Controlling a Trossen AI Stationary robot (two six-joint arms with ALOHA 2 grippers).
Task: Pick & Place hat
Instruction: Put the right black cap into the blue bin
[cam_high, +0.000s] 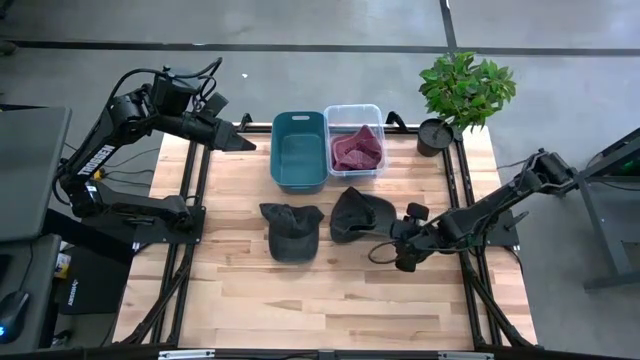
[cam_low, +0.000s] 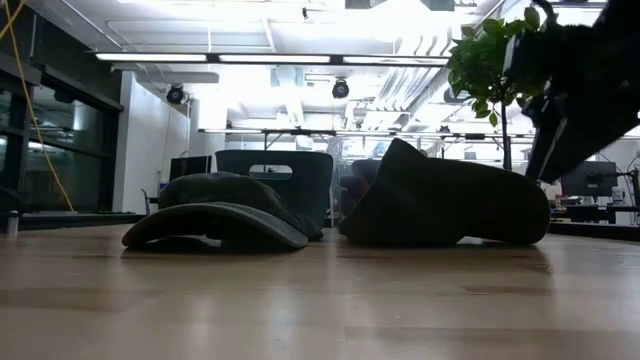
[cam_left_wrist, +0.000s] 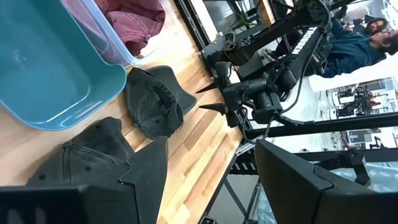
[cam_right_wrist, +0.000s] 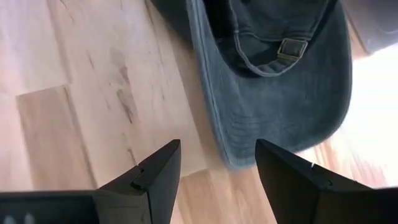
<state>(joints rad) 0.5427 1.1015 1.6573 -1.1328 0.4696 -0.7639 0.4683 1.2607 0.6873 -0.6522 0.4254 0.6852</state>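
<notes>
Found the right gripper (cam_right_wrist: 217, 168) low over the wood on the far side of the upturned cap (cam_high: 358, 213) from the teal bin (cam_high: 298, 155), fingers apart and clamped on nothing, with the brim edge lying just ahead of the gap between them. Placed that cap on the table near the teal bin's corner on the right arm's side, crown down, strap and buckle showing; noted a second cap (cam_high: 290, 232) flat on its brim straight out from the teal bin, just beside the first. Saw a maroon hat (cam_high: 357, 150) already inside the clear bin (cam_high: 352, 107) touching the teal bin's side. Left gripper (cam_high: 243, 143) waiting raised beside the teal bin's other side, fingers likewise apart. Judged the pick not yet made. Risks from here: closing on brim alone, so the soft crown would likely sag, drag on the wood or slip free in the lift; pushing in too shallow and shoving the cap towards its neighbour instead of gripping; driving a lower finger into the table; snagging the neighbouring cap on the way to the teal bin.
</notes>
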